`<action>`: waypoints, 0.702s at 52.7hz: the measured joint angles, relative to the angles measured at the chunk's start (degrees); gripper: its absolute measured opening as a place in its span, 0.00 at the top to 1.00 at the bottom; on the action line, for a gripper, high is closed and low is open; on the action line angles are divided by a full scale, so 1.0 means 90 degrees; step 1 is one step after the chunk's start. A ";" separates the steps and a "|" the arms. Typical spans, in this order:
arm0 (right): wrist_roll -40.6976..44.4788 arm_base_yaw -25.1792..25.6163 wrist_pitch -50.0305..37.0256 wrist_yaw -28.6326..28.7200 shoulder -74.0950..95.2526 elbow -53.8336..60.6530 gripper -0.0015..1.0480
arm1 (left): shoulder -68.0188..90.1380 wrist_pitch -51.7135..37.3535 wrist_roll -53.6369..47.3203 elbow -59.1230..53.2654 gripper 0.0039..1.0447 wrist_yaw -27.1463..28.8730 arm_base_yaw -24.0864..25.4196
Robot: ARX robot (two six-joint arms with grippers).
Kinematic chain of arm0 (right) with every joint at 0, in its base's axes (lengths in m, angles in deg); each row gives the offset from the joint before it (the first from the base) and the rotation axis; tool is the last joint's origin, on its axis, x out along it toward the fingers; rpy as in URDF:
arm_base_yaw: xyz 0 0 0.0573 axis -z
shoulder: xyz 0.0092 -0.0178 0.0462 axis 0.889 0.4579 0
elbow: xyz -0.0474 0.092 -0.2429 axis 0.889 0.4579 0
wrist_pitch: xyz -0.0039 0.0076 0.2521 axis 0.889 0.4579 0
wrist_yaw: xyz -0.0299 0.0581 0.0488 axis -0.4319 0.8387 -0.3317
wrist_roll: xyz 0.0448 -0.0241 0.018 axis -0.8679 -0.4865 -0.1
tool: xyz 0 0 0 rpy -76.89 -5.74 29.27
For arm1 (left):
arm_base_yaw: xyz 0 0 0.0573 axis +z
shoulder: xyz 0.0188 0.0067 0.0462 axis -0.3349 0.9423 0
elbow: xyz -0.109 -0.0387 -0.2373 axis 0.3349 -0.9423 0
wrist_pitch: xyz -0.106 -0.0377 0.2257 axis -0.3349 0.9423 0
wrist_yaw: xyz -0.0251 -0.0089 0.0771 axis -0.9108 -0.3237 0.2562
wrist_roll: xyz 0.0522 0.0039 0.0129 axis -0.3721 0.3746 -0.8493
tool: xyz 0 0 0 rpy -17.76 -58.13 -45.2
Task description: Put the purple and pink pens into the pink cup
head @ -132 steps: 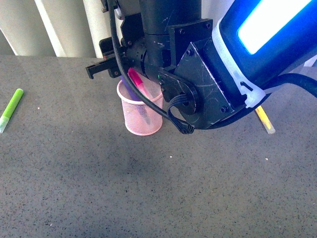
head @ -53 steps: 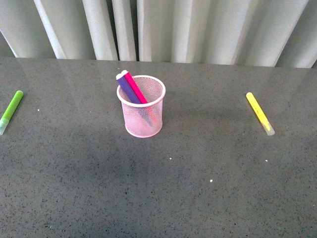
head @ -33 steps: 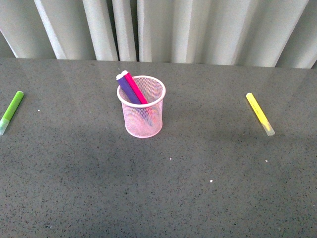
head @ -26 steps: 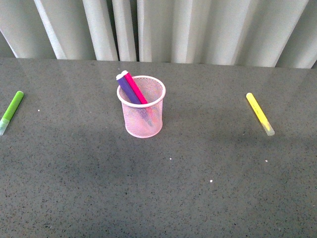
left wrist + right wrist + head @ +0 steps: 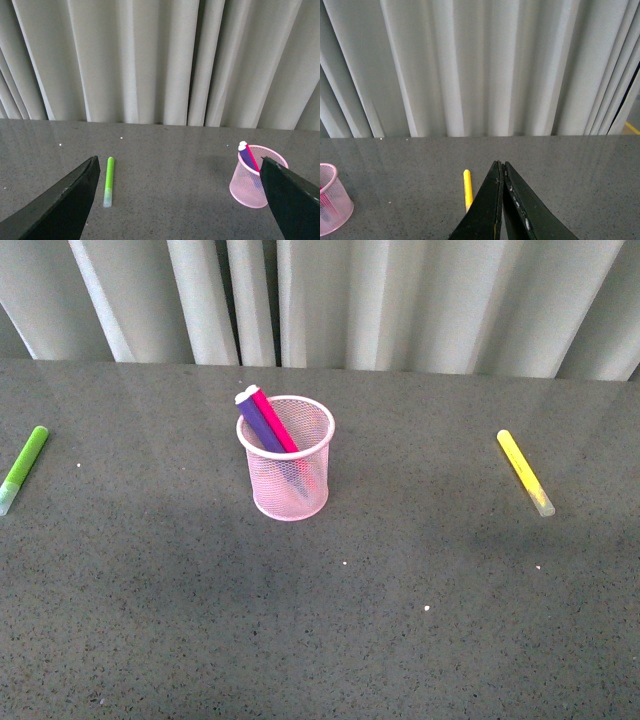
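Inside pink cup (image 5: pixel 288 475), pens (image 5: pixel 265 420), unheld.

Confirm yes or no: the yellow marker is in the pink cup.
No, the yellow marker lies flat on the table, well apart from the pink cup.

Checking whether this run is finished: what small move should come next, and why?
Probably none beyond holding both arms back: the purple pen and pink pen already stand leaning inside the pink cup. The left gripper is open, the right gripper shut, both empty.
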 joint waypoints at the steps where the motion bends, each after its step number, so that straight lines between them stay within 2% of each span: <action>1: 0.0000 0.0000 0.0041 0.0000 -0.0044 0.0000 0.97 | 0.0000 0.0000 0.0000 0.0000 0.06 0.0000 0.0000; 37: -0.0002 0.0000 0.2154 0.0000 -0.2278 0.0007 0.97 | 0.0000 0.0000 0.0000 0.0000 0.06 0.0002 0.0000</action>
